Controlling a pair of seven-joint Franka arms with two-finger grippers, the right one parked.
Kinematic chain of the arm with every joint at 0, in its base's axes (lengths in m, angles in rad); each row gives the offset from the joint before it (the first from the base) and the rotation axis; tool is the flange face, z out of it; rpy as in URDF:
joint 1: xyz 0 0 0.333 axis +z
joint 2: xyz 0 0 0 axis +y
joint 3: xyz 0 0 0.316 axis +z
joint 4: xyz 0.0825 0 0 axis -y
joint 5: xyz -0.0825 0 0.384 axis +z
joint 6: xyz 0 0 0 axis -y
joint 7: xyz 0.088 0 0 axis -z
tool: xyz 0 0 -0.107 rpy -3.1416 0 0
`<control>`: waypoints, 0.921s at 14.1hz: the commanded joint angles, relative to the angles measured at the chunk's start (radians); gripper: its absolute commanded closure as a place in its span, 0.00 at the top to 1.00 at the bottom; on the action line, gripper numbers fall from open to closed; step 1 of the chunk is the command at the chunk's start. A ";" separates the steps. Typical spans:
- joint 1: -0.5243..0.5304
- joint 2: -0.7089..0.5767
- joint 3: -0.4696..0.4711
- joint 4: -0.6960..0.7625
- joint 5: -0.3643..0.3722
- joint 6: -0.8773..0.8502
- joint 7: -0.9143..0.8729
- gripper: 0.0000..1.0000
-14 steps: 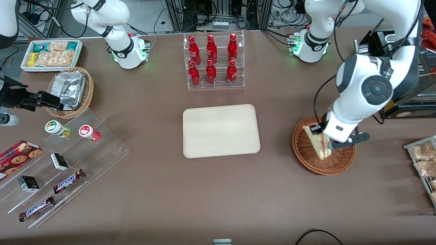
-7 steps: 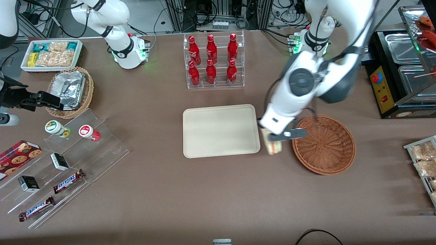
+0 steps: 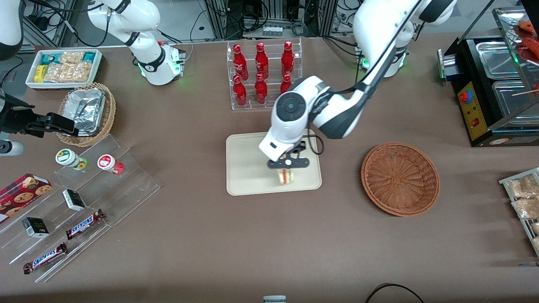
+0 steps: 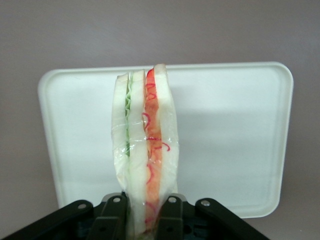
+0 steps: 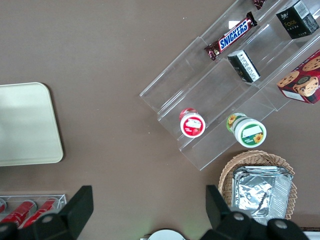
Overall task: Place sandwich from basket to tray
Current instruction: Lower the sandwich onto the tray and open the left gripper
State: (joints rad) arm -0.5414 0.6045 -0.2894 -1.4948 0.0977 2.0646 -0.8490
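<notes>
The wrapped sandwich (image 3: 286, 176) (image 4: 145, 150) hangs over the cream-beige tray (image 3: 248, 160) (image 4: 230, 140), above the part of it nearest the front camera, with its red and green filling edge showing. My left gripper (image 3: 286, 165) (image 4: 142, 212) is shut on the sandwich, one black finger on each bread face. Toward the working arm's end of the table sits the reddish-brown wicker basket (image 3: 400, 179) with nothing in it.
A clear rack of red bottles (image 3: 263, 75) stands farther from the front camera than the tray. A tan wicker basket with a foil container (image 3: 86, 111), a white snack bin (image 3: 63, 67) and a clear stepped display (image 3: 84, 198) lie toward the parked arm's end.
The left gripper has carried the sandwich out of the basket, across the table gap and over the tray. The basket now holds nothing.
</notes>
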 commanded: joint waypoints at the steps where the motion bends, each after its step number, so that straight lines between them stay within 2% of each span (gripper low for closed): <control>1: -0.064 0.070 0.013 0.042 0.072 0.044 -0.065 0.00; 4: -0.094 0.133 0.010 0.042 0.164 0.086 -0.140 0.00; 9: -0.111 0.176 0.012 0.038 0.169 0.120 -0.142 0.00; 10: -0.118 0.178 0.012 0.039 0.169 0.120 -0.140 0.44; 11: -0.120 0.176 0.012 0.039 0.172 0.118 -0.125 0.99; 13: -0.120 0.170 0.012 0.041 0.172 0.115 -0.131 1.00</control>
State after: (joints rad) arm -0.6431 0.7675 -0.2879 -1.4828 0.2514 2.1861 -0.9684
